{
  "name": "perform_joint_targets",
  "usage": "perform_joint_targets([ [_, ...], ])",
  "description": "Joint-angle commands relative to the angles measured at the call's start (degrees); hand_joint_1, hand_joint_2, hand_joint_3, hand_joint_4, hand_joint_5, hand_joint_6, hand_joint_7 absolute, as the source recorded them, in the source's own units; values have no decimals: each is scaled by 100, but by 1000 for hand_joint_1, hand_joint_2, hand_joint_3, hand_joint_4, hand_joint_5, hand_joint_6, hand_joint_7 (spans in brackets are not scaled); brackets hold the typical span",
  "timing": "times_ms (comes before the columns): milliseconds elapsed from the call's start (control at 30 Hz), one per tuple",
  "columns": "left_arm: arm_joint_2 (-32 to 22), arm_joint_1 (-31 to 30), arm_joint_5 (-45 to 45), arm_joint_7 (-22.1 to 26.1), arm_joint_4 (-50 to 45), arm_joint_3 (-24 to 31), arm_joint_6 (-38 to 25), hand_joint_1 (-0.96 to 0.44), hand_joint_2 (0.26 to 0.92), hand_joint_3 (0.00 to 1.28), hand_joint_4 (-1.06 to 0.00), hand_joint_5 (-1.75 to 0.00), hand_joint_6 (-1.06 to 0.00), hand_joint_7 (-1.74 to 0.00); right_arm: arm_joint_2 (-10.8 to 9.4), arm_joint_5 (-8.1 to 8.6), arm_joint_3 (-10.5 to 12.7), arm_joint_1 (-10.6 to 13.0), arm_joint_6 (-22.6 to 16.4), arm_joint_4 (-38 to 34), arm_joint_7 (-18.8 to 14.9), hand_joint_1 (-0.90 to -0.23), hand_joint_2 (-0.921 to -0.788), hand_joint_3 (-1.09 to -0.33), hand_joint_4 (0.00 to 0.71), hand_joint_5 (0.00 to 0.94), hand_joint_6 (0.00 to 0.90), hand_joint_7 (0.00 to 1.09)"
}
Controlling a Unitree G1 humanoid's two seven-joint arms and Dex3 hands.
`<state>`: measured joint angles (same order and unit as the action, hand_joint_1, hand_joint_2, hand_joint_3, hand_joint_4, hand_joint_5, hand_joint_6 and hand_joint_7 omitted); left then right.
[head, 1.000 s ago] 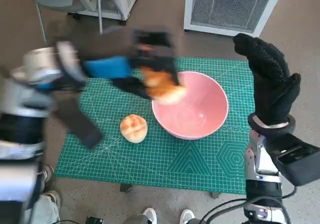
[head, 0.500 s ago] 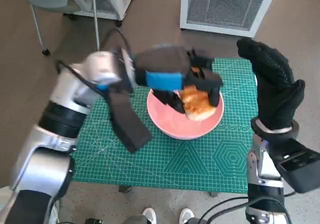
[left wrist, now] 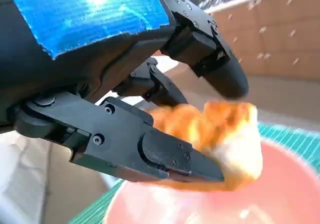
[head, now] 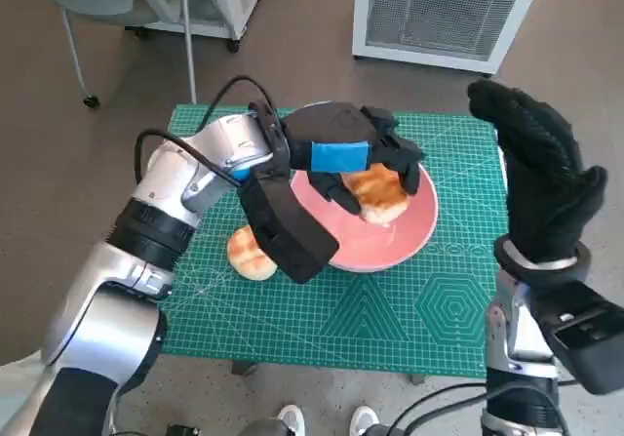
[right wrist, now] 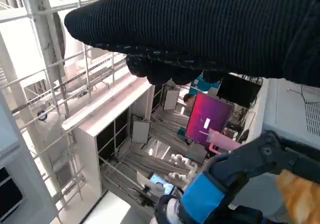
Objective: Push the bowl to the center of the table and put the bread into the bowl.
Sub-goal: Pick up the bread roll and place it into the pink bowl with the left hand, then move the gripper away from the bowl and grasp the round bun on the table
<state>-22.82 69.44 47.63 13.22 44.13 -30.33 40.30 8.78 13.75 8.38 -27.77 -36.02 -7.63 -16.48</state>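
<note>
left hand (head: 356, 158) is opening to release bread (head: 376, 190), directly above pink bowl (head: 414, 231); right hand (head: 541, 178) is empty w/ fingers apart, beside the bowl.

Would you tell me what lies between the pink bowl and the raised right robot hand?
Only bare green cutting mat lies between pink bowl and right robot hand, per the head view.

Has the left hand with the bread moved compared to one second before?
Yes. The left hand carried the bread rightward, from the pink bowl's left rim to above its middle; the bowl is the reference.
</note>
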Motion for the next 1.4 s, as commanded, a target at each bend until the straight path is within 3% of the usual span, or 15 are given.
perform_joint_targets([
  [33, -140, -100, -140, -77, 10, 23, 166, -501, 822, 10, -248, -20, -233, -316, -29, 57, 10, 147, 80, 32, 25, -682, -921, -724, 262, 17, -1, 652],
  [233, -428, -307, -515, 307, -481, 229, 152, -595, 835, 9, -160, -2, -178, -270, -73, 22, -6, 124, 59, 6, 43, -683, -921, -722, 261, 15, -1, 652],
  [367, -813, -676, -1088, 838, -1416, 632, -44, -680, 855, 14, -106, 0, -140, -246, -103, 26, -19, 100, 61, -19, 43, -684, -921, -723, 260, 15, -1, 652],
  [567, -1355, -1289, -2036, 1606, -2888, 1309, -578, -728, 878, 13, -96, -4, -146, -233, -128, 31, -25, 82, 64, -62, 36, -685, -921, -724, 262, 15, 0, 655],
  [767, -1849, -1868, -2460, 1869, -3769, 1889, -892, -731, 877, 6, -115, -12, -189, -234, -143, 18, -34, 65, 57, -108, 25, -686, -921, -724, 262, 14, -1, 664],
  [1000, -2365, -2520, -2623, 1870, -3893, 2346, -800, -734, 861, 0, -147, -20, -219, -230, -153, 55, -44, 5, 49, -195, -8, -689, -921, -725, 262, 14, -1, 670],
  [1233, -2663, -2866, -2638, 2210, -3754, 2352, -999, -729, 835, 0, -156, -4, -245, -147, -141, 82, -62, -87, 41, -315, -61, -691, -921, -729, 260, 12, -1, 669],
  [1400, -2700, -3017, -2653, 2476, -3617, 2288, -1227, -715, 812, 0, -158, -2, -253, -108, -141, 14, -99, -144, 6, -362, -63, -689, -921, -733, 260, 12, -1, 670],
])
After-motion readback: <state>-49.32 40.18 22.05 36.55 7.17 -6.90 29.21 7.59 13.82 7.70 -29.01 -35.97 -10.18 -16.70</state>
